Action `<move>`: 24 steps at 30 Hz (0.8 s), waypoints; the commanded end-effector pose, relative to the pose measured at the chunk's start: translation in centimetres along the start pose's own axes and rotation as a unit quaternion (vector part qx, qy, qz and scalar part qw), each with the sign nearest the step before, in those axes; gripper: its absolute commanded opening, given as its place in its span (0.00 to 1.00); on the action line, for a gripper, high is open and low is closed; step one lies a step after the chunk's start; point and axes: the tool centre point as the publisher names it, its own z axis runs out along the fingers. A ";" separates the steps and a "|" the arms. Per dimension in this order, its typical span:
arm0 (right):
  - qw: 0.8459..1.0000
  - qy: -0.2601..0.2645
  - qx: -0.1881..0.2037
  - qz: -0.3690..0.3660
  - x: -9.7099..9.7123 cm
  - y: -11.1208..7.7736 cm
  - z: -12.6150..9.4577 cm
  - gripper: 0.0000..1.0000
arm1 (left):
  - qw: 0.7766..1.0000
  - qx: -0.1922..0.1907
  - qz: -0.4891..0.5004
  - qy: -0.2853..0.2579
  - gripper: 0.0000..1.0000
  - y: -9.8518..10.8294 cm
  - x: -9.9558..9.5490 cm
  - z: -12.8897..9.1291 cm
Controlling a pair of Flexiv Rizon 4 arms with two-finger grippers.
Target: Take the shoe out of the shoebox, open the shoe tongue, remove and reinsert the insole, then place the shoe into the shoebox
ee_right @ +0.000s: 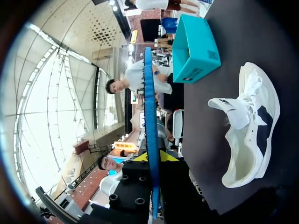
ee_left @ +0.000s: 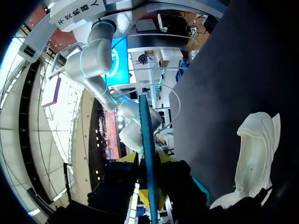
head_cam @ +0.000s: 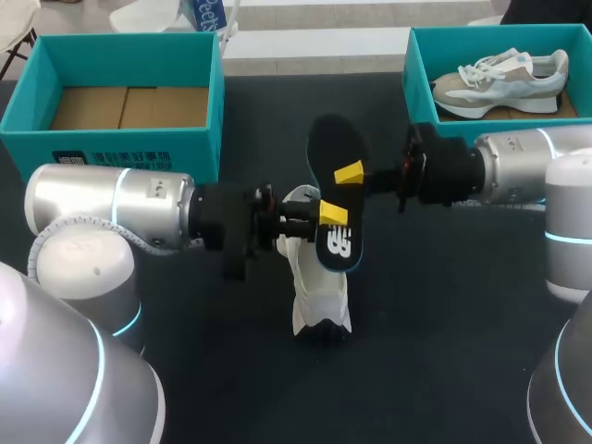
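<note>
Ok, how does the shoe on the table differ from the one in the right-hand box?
The shoe on the table is white with dark patches; the boxed shoe is beige and white. The first has its tongue pulled up, with the insole held over it; the boxed shoe looks laced and closed. The first lies on the tabletop, the other inside the right teal box. Both are low sneakers.

Matt foam insole (head_cam: 331,191); cloth shoe (head_cam: 319,296); smooth card shoebox (head_cam: 199,139); matt table (head_cam: 444,324).

Robot manipulation test station. A dark matte table (head_cam: 444,351) carries a left teal cardboard shoebox (head_cam: 139,148) and a right teal cardboard shoebox (head_cam: 418,88). A silver left arm (head_cam: 111,208) and a silver right arm (head_cam: 527,166), with lit blue joint rings, extend over it.
</note>
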 end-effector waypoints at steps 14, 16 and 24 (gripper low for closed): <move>0.999 0.007 -0.015 0.031 -3.0 -0.3 -1.4 0.00 | 0.997 -0.065 -0.007 0.044 1.00 1.8 0.5 -7.4; 0.999 0.008 -0.016 0.034 -3.3 -0.3 -1.5 0.00 | 0.996 -0.071 -0.005 0.055 1.00 2.0 0.2 -7.9; 0.999 0.012 -0.015 0.040 -4.0 -0.1 -1.2 0.00 | 0.987 -0.073 -0.008 0.141 1.00 3.2 -0.9 -8.2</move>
